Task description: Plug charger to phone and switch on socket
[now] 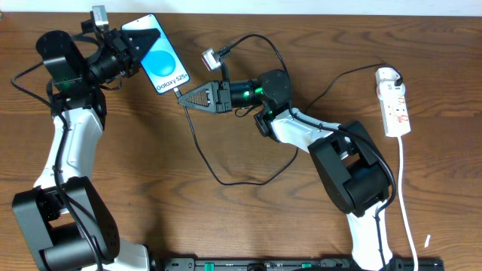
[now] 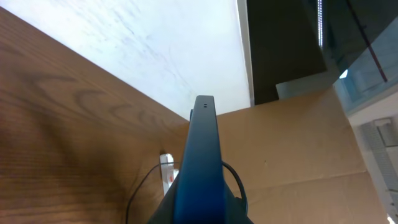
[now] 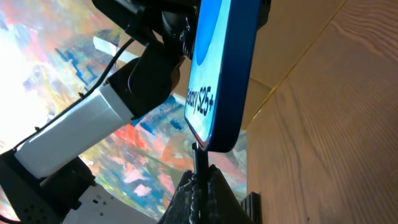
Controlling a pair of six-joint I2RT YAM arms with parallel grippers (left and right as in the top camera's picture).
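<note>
Right gripper point(image 1: 187, 96), jaws clamped on the charger point(image 3: 199, 158) just behind its tip, reaches left across the table point(image 1: 248, 226); level with it at right, the socket point(image 1: 396, 105) lies flat, the cable's other end apparently plugged in, no arm near its switches. Farther back, the connector meets the bottom edge of the phone point(image 1: 160, 62), held clear of the wood by the left gripper point(image 1: 132, 47), closed on its far end. Plugging looks almost done, though full seating cannot be told; switching on remains.

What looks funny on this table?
Only the phone: it isn't lying flat, it's held tilted at the far left by the left jaws, while the right jaws pinch the charger against its bottom edge. Nothing looks spilled or broken.
</note>
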